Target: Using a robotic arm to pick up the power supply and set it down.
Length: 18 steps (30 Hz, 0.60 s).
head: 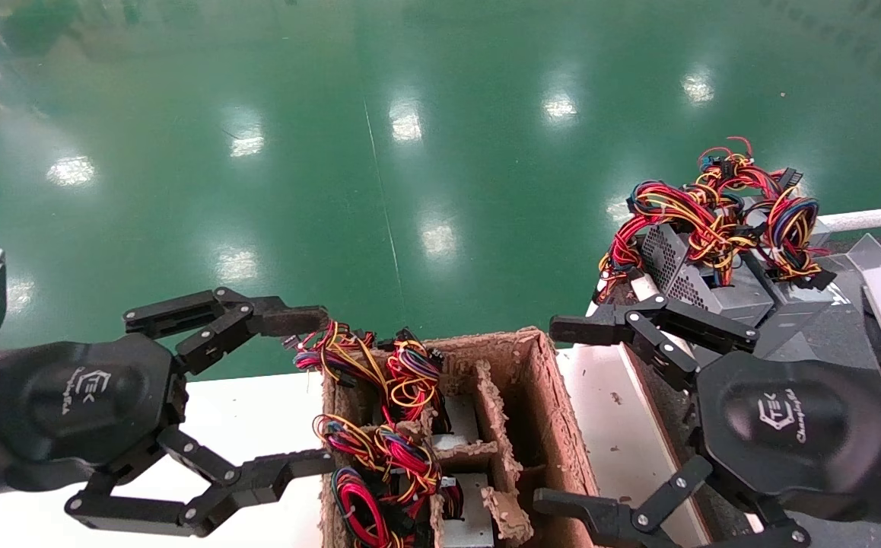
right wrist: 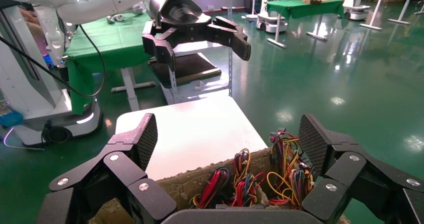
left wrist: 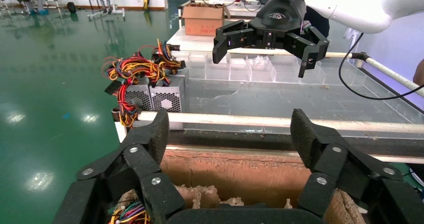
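Note:
Both grippers hover open and empty on either side of a brown pulp tray [head: 539, 396]. My left gripper [head: 303, 390] is at the tray's left side, one fingertip near the wire bundles. My right gripper [head: 558, 415] is at its right wall. Several power supplies [head: 459, 441] lie in the tray's compartments, mostly hidden under red, yellow and black wires [right wrist: 240, 184]. Two more grey power supplies [head: 703, 285] with vent grilles stand on the bench at far right, beyond the right gripper; the left wrist view shows their grilles [left wrist: 155, 98]. In the wrist views, my left gripper [left wrist: 232, 134] and my right gripper [right wrist: 229, 141] hold nothing.
The tray rests on a white table [head: 243, 411]. A white rail [head: 874, 218] runs along the dark bench at right. Clear plastic bins [left wrist: 240, 69] and a cardboard box [left wrist: 202, 19] stand farther back. Green floor lies beyond the table's far edge.

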Tool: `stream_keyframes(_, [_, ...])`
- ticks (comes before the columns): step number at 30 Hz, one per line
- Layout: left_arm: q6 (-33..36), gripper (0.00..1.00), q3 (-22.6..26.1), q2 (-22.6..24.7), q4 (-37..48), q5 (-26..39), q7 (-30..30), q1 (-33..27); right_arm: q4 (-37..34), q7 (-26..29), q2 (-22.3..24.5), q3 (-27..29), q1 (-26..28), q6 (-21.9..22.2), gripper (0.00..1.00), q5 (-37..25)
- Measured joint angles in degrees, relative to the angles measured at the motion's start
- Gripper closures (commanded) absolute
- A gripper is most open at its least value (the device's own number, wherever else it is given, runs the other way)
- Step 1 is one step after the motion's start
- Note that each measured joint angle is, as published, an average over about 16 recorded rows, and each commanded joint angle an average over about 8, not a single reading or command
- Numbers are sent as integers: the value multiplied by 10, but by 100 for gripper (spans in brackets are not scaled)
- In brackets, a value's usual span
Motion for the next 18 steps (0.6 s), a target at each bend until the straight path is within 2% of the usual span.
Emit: stream_keyframes(18, [0, 100, 0, 0, 0, 0, 0, 0, 0, 0, 0, 0, 0, 0, 0, 0])
